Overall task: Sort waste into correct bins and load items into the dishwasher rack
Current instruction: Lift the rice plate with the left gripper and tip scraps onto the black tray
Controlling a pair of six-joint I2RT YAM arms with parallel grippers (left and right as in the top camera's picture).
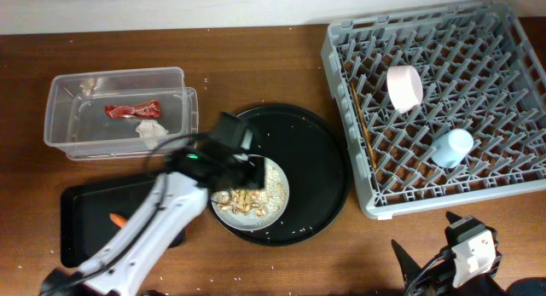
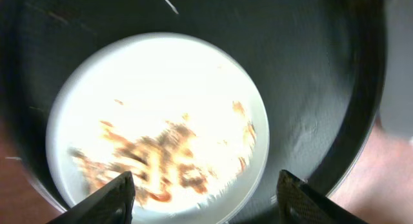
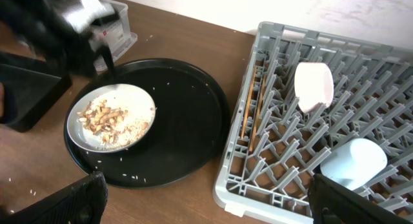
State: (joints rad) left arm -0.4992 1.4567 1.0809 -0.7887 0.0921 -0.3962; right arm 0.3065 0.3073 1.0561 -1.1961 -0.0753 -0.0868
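Plate [image 1: 266, 199] of rice and scraps [image 1: 246, 198] sat on the round black tray [image 1: 328, 159] under the left gripper [image 1: 235, 172].
Overhead, the red wrapper [image 1: 132, 110] and tissue [image 1: 151, 130] lay in the clear tub [image 1: 64, 117], the carrot [image 1: 117, 219] in the black tray [image 1: 85, 202], and the bowl [image 1: 404, 87], cup [image 1: 450, 147] and chopsticks [image 1: 362, 125] in the rack [image 1: 512, 74]. The left wrist view showed its jaws spread, gripping nothing. The right wrist view showed the right gripper [image 3: 206, 185] wide open and empty beside the rack.

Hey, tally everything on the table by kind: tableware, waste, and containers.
Tableware: 4 (pale pink-white bowl, light-blue cup, pair of wooden chopsticks, round grey plate)
Waste: 4 (red crinkled wrapper, crumpled white tissue, orange carrot, rice with beige scraps)
Containers: 4 (clear plastic tub, shallow black rectangular tray, large round black tray, grey plastic rack)
Total: 12
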